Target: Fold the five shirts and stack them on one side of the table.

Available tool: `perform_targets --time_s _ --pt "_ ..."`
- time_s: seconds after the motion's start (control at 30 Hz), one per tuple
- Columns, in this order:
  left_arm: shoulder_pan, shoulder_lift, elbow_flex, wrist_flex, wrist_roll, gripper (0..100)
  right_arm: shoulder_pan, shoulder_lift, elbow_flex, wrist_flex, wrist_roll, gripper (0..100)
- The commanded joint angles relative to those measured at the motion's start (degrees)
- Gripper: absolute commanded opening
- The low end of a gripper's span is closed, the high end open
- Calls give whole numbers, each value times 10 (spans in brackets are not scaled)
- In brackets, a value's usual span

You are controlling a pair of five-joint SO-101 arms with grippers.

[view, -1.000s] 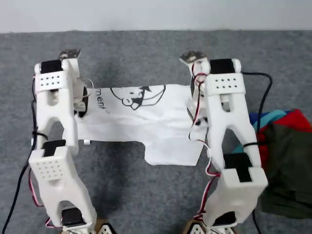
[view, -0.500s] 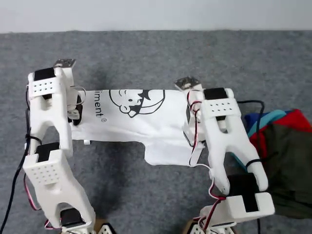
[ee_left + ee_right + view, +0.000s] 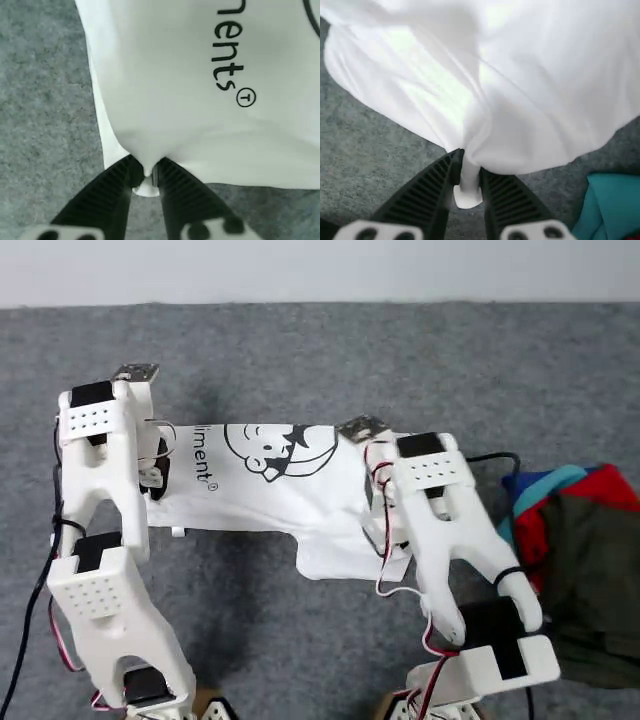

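Note:
A white shirt with a black drawing and lettering lies spread on the grey table, partly folded. The left gripper is shut on the shirt's left edge, a pinch of white cloth between its black fingers. In the high view that arm stands over the shirt's left end. My right gripper is shut on a bunched fold of the white shirt. Its arm leans over the shirt's right part. A pile of other shirts, blue, teal, red and dark green, lies at the right.
The grey carpet-like table surface stretches behind the shirt up to a pale wall. Bare table lies in front of the shirt between the two arm bases. A teal shirt corner sits close to the right gripper.
The right arm has moved nearer and slightly leftward. The left arm shifted slightly left and nearer a second ago, then held still.

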Motion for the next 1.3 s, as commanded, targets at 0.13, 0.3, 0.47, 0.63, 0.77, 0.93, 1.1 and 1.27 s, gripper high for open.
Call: perform_targets --time_s 0.13,0.3,0.47,0.63,0.77,0.93,1.1,1.27 --pt "-7 -37 -3 -2 -6 14 -13 -21 -2 0 0 49" --pt "-7 -40 -5 12 -6 85 7 -22 -4 18 -31 199" --pt "-8 -43 -7 18 -6 98 38 -27 -6 18 -33 199" --pt "-23 -43 -26 40 -23 97 105 -23 -42 9 -33 199" --pt "-69 -40 -87 47 -22 97 172 -19 -77 -92 -33 199" --pt "-61 -28 -114 24 -4 97 157 45 -97 -216 -40 199" --pt "-20 -25 -113 -23 52 97 135 172 -191 -226 -71 199" --pt "16 -24 -93 -69 66 97 143 298 -326 -230 -72 198"
